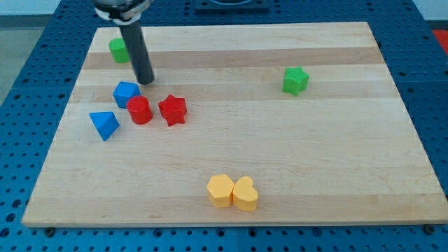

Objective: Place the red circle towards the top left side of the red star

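Note:
The red circle (140, 110) is a short red cylinder on the left part of the wooden board. The red star (172, 110) lies just to its right, a small gap between them. My tip (145, 81) is above the red circle, toward the view's top, just right of the top of a blue block (127, 93). The tip touches neither red block.
The blue block touches the red circle's upper left. A blue triangle-like block (104, 124) lies to the lower left. A green block (118, 50) sits behind the rod at top left. A green star (295, 80) is at right. Two yellow blocks (232, 192) sit near the bottom edge.

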Controlling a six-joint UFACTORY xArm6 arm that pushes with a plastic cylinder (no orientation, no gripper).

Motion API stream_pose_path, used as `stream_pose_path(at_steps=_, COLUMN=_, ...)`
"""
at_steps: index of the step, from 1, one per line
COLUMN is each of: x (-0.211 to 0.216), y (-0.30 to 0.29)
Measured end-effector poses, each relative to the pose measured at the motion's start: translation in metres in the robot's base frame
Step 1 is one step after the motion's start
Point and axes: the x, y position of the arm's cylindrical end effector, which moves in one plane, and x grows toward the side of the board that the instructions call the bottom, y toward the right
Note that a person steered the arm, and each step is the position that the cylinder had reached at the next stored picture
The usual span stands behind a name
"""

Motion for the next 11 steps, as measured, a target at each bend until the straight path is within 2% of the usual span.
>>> stream_pose_path(at_steps=3, x=0.008, y=-0.059)
stream_pose_path(at_steps=4, x=0.058, y=-0.071)
stream_pose_path(at_steps=5, x=0.101, y=-0.040)
stream_pose_path(at_steps=6, x=0.101, y=-0.017)
stream_pose_path(at_steps=7, x=0.073, y=0.003)
stream_pose_path(at_steps=8, x=0.060, y=0.006)
stream_pose_path(at_steps=10, x=0.145, y=-0.016)
stream_pose_path(at_steps=11, x=0.131, y=-0.025)
